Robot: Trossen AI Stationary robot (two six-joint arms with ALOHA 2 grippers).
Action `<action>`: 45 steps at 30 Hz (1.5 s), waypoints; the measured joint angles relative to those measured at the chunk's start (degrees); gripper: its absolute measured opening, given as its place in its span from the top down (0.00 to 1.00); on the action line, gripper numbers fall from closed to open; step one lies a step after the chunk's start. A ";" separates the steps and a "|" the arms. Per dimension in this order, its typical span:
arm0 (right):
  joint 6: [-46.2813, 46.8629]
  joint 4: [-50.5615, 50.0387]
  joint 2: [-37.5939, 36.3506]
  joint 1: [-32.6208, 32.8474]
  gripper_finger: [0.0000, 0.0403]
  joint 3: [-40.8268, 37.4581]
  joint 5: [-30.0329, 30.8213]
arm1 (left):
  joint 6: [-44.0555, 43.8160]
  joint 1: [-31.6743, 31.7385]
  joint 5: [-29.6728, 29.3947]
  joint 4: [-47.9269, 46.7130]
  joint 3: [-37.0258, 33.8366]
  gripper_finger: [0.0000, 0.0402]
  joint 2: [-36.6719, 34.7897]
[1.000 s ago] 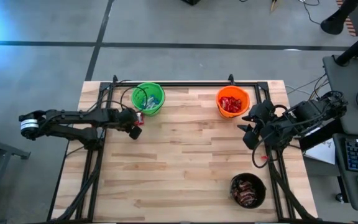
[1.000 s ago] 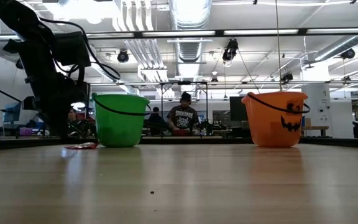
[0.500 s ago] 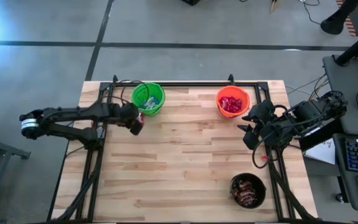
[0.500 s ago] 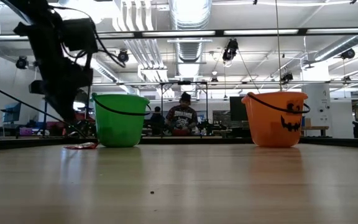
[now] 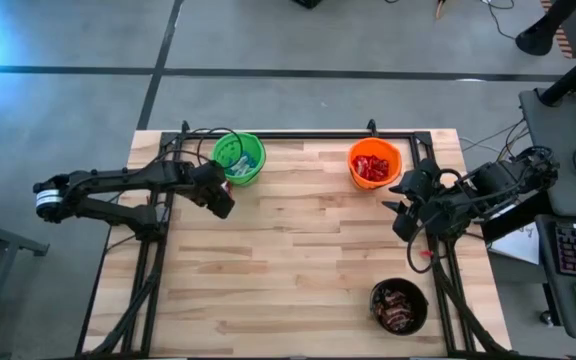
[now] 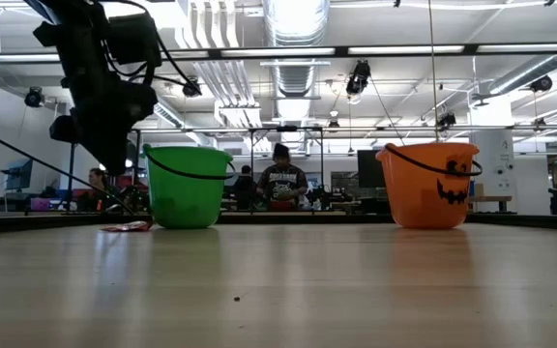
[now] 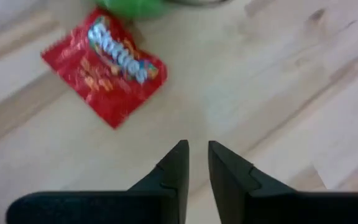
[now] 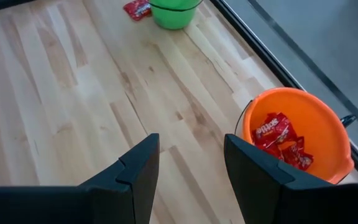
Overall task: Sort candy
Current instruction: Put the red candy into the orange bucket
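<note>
One red candy packet (image 7: 104, 71) lies flat on the table (image 5: 298, 250) right beside the green bucket (image 5: 238, 158), the wrong home since reds fill the orange bucket (image 5: 374, 164). A flat wrapper could slide from a pinch. The left gripper (image 7: 196, 163) hovers above, fingers barely parted, empty. The right gripper (image 8: 190, 163) waits by the orange bucket, partly open, empty.
</note>
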 joint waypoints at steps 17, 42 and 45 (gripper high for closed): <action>-1.41 0.01 -0.02 0.02 0.58 0.00 -1.87 | 0.59 -0.37 -6.31 9.65 -7.15 0.64 -0.04; 5.18 3.08 0.02 0.02 0.58 0.00 -1.95 | 0.97 -0.37 -13.44 21.82 -19.30 0.64 -1.36; 5.19 3.07 0.02 0.02 0.58 0.00 -1.96 | 0.69 -0.37 -14.00 24.65 -20.03 0.64 -1.38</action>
